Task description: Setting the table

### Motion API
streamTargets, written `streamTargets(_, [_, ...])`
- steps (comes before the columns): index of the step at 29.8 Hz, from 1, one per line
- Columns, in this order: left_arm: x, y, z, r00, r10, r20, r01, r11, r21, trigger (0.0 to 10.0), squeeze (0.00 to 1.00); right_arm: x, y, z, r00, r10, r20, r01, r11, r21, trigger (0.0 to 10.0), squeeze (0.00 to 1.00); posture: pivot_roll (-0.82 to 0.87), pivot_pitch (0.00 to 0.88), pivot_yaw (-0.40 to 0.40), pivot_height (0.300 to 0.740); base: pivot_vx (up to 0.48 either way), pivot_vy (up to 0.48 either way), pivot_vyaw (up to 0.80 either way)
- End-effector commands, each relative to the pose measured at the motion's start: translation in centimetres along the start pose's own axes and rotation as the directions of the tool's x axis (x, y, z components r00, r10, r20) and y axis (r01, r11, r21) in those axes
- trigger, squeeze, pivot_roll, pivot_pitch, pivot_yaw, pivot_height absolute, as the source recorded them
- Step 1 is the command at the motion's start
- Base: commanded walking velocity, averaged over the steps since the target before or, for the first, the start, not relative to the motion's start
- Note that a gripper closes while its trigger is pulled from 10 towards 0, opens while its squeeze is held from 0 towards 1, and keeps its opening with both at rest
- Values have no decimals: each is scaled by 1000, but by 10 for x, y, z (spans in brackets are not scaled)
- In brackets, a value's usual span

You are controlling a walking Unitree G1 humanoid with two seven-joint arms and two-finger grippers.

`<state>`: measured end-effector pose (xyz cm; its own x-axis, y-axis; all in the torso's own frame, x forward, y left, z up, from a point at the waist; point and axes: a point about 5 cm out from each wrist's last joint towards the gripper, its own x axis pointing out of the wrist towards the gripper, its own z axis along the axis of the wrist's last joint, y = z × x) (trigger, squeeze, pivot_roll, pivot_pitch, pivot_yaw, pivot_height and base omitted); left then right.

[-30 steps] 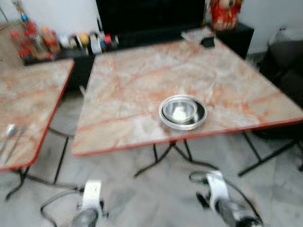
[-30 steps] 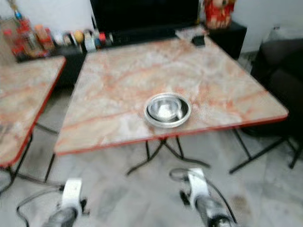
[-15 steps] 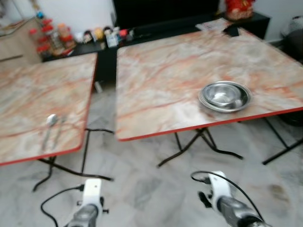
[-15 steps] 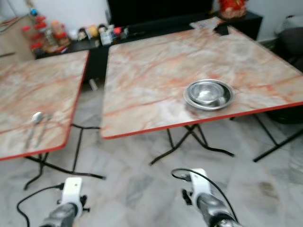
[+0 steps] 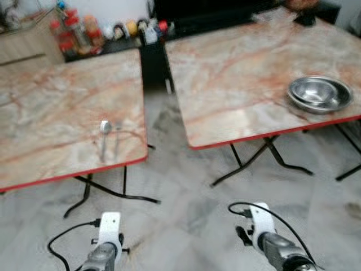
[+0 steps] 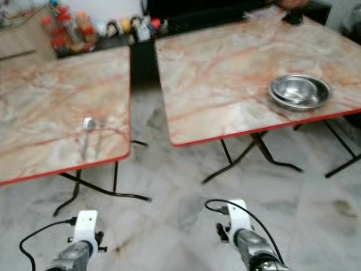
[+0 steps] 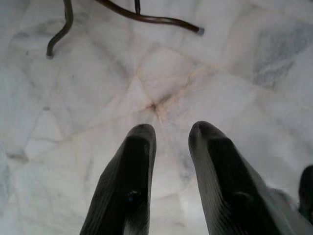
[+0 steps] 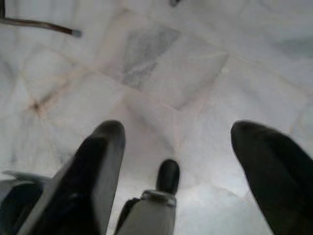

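- The floor is of pale grey marble tiles, and both arms hang low above it.
- There are two benches with marbled pink tops and red edges, standing on thin black legs, with a gap between them.
- The left bench carries the cutlery near its front right corner.
- The right bench carries the steel dish near the middle of its front edge.
- Behind the benches is a low dark cabinet with some bottles and jars on it; they are blurred.
- The steel bowl sits inside a shallow steel plate; both are upright and empty as far as I can tell.
- A spoon lies on the left bench with its round end toward the back, and just beside it lies a second thin utensil, too blurred to identify.
- The left gripper points down at the floor tiles; its fingers are a little apart and hold nothing.
- The right gripper also points at the floor; its fingers are spread wide and empty.
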<state>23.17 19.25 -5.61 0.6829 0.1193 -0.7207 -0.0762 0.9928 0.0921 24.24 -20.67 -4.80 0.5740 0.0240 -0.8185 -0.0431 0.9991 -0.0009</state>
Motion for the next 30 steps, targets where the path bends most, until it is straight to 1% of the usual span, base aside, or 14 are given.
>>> streamTargets(1, [0,11,2,999,32,-2,-32,999,12,10000,0,2,11,6,999,28,15,-28,1000,-15,10000,0,-59,79,103,740,0,480,0])
streamTargets(8, [0,11,2,999,34,-2,-34,999,12,10000,0,2,10,8,999,23,23,-22,998,-57,10000,0,-58,84,104,740,0,480,0])
streamTargets(15, [0,11,2,999,35,-3,-35,999,15,10000,0,2,10,7,1000,13,20,-12,999,-41,10000,0,-56,87,103,740,0,480,630])
streamTargets(22, [0,11,2,999,36,-4,-35,999,17,10000,0,2,9,7,1000,8,25,-7,1000,-31,10000,0,-53,90,99,740,0,411,0])
streamTargets(24, [0,10,2,999,36,-3,-36,999,17,10000,0,2,9,8,1000,6,27,-5,1000,-27,10000,0,-54,92,98,740,0,255,0])
streamTargets(30, [0,10,3,999,35,6,-35,999,17,10000,0,2,9,7,1000,7,28,-6,1000,-25,10000,0,-53,91,97,740,0,0,0])
